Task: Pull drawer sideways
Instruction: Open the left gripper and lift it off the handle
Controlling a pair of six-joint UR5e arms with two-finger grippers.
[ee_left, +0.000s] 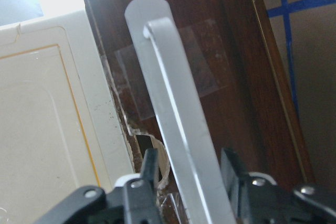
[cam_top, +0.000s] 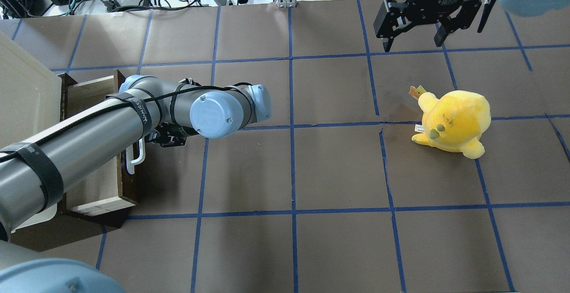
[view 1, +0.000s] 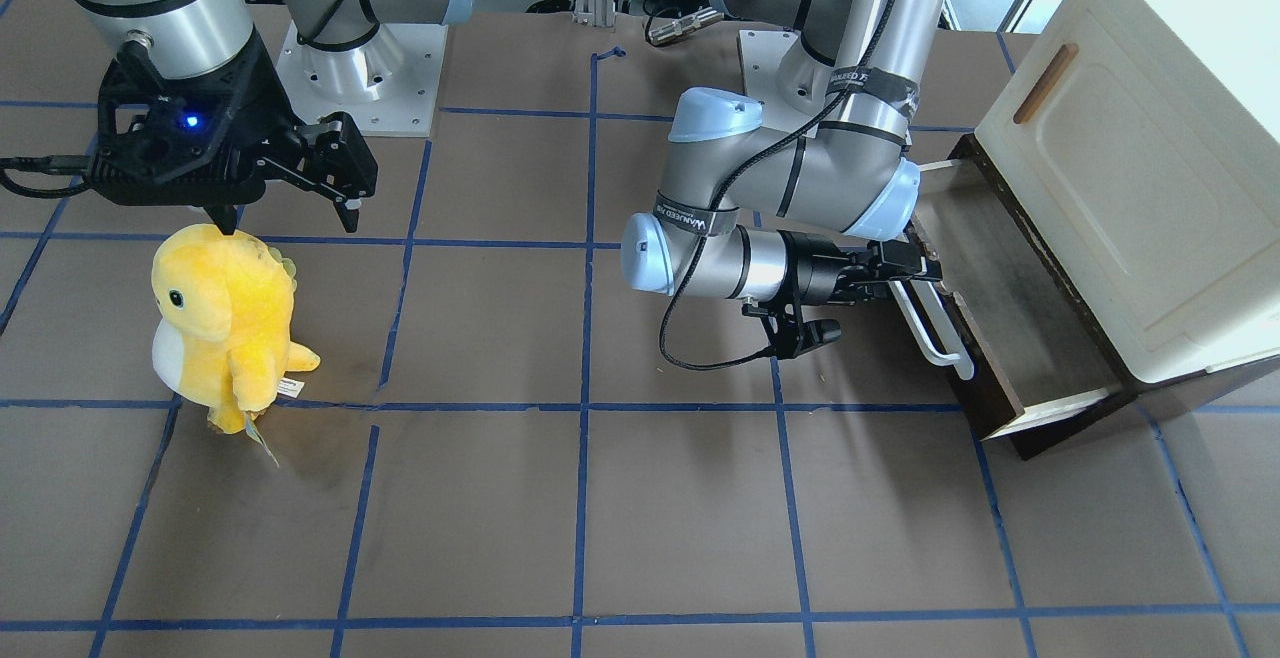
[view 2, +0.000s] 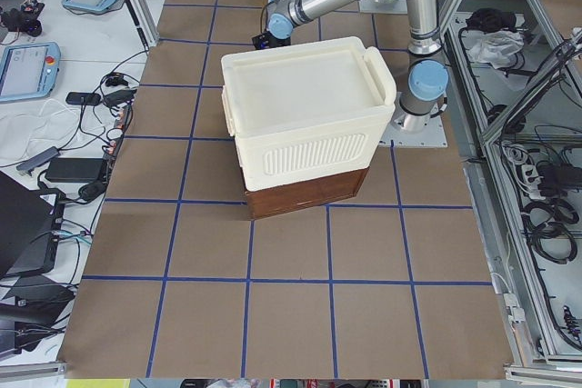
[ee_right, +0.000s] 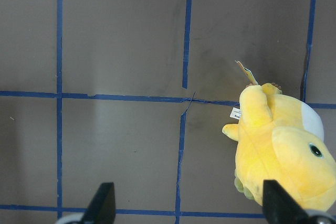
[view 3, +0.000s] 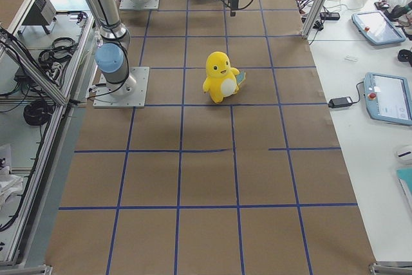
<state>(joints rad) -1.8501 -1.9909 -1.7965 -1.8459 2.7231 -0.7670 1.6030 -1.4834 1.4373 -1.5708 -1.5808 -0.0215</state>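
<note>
Half the drawer (view 1: 1000, 303) stood out at the front-facing view's 3 o'clock; left end effector (view 1: 925, 273) was letting go of its handle (view 1: 937, 335), right end effector (view 1: 288, 223) gaped empty; pulling seemed unfinished.

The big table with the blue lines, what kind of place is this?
Most likely a robot lab. The left arm and right arm are bolted to a table taped into a blue grid, control tablets lie on the side bench, and the left gripper is letting go of a drawer's handle.
</note>
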